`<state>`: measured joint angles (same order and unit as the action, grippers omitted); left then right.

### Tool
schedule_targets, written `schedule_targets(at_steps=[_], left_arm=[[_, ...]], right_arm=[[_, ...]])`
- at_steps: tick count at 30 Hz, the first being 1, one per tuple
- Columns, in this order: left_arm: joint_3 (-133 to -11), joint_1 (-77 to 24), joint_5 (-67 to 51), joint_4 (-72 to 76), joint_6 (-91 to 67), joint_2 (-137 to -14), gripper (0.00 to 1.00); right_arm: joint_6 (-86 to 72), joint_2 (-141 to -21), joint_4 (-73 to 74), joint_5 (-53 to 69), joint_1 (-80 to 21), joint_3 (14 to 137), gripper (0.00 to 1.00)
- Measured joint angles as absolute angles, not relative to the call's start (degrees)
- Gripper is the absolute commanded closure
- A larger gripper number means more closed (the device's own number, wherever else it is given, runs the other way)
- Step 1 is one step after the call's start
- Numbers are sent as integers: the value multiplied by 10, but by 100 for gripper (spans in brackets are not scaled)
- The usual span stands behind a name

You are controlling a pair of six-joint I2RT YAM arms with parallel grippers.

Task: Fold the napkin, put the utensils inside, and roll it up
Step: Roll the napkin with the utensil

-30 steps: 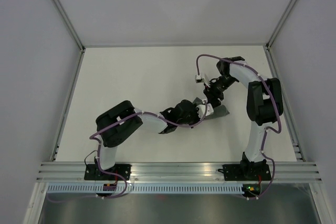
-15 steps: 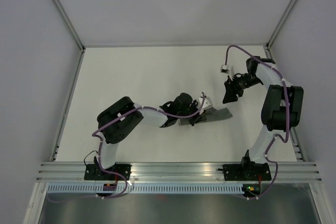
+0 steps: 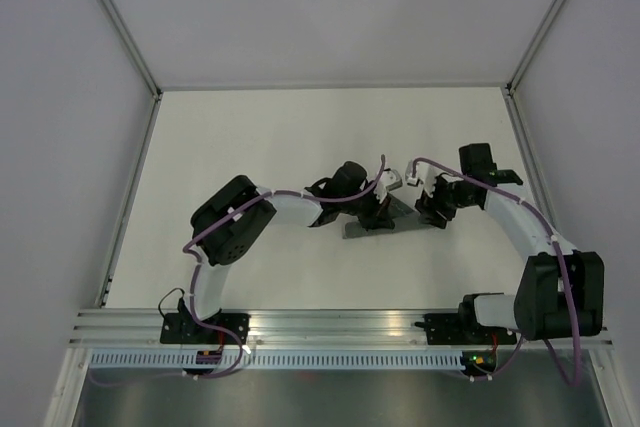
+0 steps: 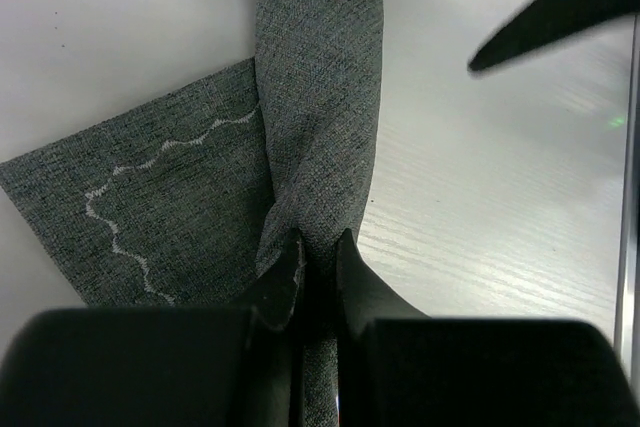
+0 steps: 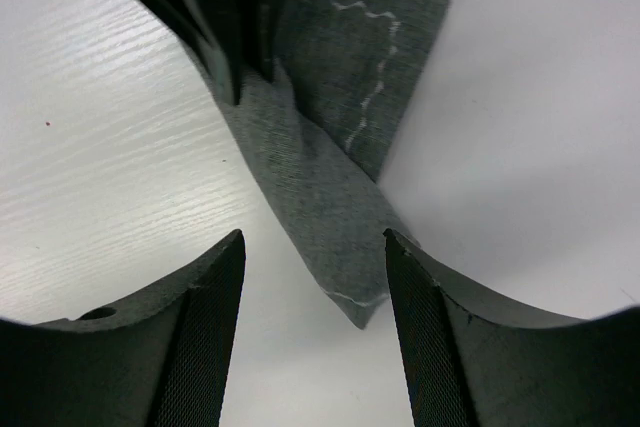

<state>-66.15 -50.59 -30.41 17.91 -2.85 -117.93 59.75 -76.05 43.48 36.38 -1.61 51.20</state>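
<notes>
The dark grey napkin [image 3: 362,228] lies mid-table, partly rolled into a tube. In the left wrist view the roll [image 4: 320,97] runs away from the camera, with a flat flap and its wavy stitched line [image 4: 150,197] to the left. My left gripper [image 4: 320,239] is shut on the near part of the roll; in the top view it [image 3: 378,215] sits over the cloth. My right gripper [image 5: 313,239] is open, its jaws straddling the roll's pointed end [image 5: 340,247] without touching it; in the top view it [image 3: 432,212] is just right of the napkin. No utensils show.
The white table [image 3: 250,147] is bounded by a metal frame and grey walls. The left gripper's black fingers [image 5: 220,17] show at the top of the right wrist view. A right finger [image 4: 560,7] shows at the top right of the left wrist view.
My right arm has risen slightly and moved toward the napkin's right end. My left gripper has kept hold of the roll and turned it, shifting the napkin slightly left.
</notes>
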Motion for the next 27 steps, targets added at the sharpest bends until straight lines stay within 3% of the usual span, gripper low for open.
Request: schedule_targets(at_steps=[9,27], left_arm=[[-684,-484,-352,149,-62,-1195,98],[-725,-460,-426,92,-86,-1221,89]], right_arm=[[592,-688,285,260,-169,362,35],[583,-691,123,157,-260,286,38]])
